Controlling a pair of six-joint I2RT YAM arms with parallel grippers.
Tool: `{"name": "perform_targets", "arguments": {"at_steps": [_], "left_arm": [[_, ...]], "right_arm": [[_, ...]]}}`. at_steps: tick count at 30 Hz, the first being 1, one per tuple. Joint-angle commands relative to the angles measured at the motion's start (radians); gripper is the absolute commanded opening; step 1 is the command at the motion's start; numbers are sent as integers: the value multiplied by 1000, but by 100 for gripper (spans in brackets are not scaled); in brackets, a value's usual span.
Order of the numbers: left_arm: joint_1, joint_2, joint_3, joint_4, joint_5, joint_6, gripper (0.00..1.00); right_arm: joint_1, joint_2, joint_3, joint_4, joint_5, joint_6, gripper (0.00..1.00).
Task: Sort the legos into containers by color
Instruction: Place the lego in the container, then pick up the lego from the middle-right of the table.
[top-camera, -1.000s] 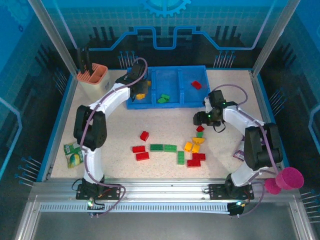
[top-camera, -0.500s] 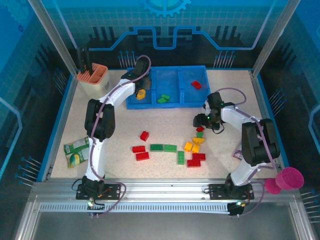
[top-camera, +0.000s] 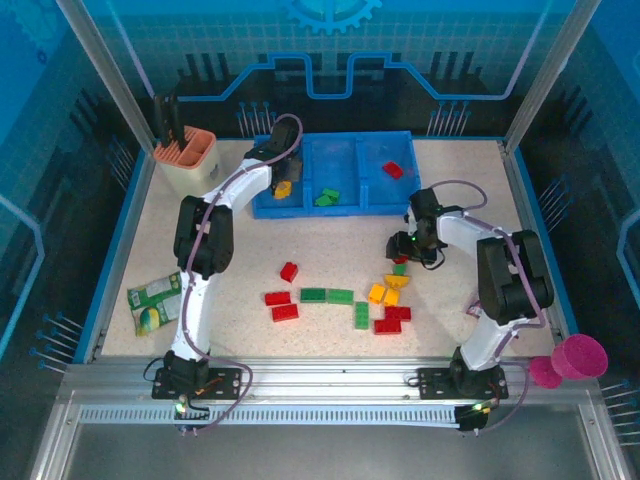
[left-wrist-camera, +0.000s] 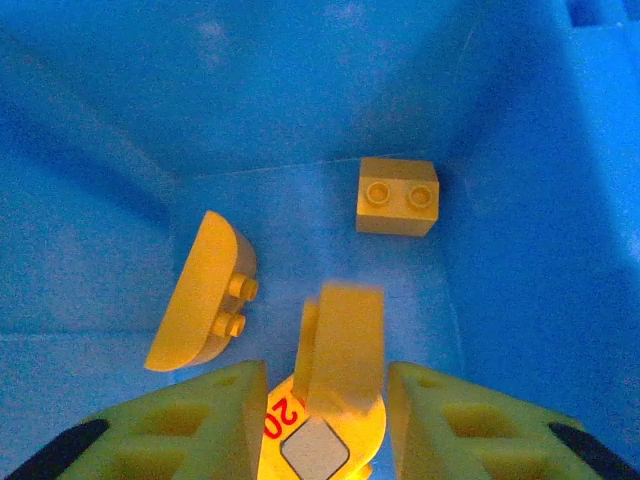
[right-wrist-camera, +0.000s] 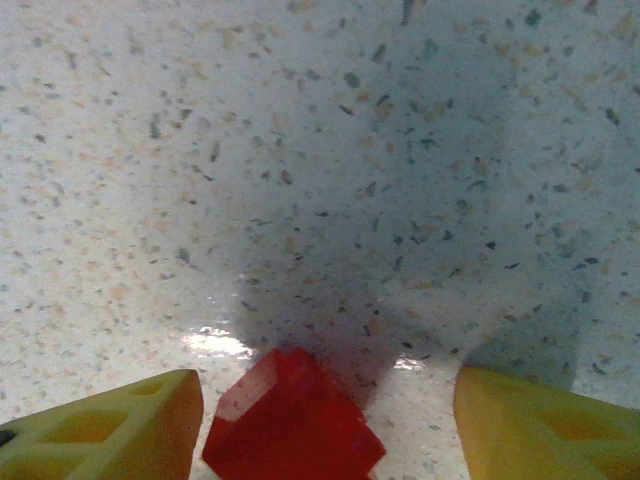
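The table is a flat, pale, speckled slab with a blue border. It stands in a blue-lit enclosure of aluminium posts and clear panels.

The tray is glossy blue plastic with three joined open compartments and sits at 12 o'clock. Its left compartment holds yellow bricks, the middle one green bricks, and the right one a red brick. Loose bricks in red, green and yellow lie at the table centre and toward 3 o'clock. All are small, hard, studded blocks.

A cream holder with an orange rim stands at 10 o'clock. A green packet lies at 8 o'clock. A pink cup sits at 4 o'clock, beyond the table edge.

The left gripper hangs in the left compartment. Its ribbed yellow-green fingers are narrowly parted, and a blurred yellow block sits between them with a gap on each side. A two-stud block and a half-round block rest on the floor.

The right gripper is low over the table at 3 o'clock with its fingers wide. A red block lies between them, just beside the left-hand finger in that view.
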Motion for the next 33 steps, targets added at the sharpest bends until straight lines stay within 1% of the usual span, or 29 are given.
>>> {"name": "perform_targets", "arguments": {"at_steps": [1, 11, 17, 21, 27, 33], "left_arm": [[11, -6, 24, -2, 2, 10, 40], [11, -113, -37, 22, 32, 9, 47], [11, -227, -106, 45, 39, 12, 51], [11, -316, -151, 55, 58, 16, 53], [11, -452, -240, 56, 62, 32, 57], [13, -558, -313, 20, 68, 46, 60]], "right_arm": [[19, 27, 30, -31, 9, 10, 64], [33, 39, 48, -38, 14, -6, 41], [35, 3, 51, -55, 33, -31, 36], [29, -24, 104, -90, 72, -75, 35], [26, -11, 237, -123, 113, -154, 32], [28, 86, 432, -122, 148, -204, 32]]}}
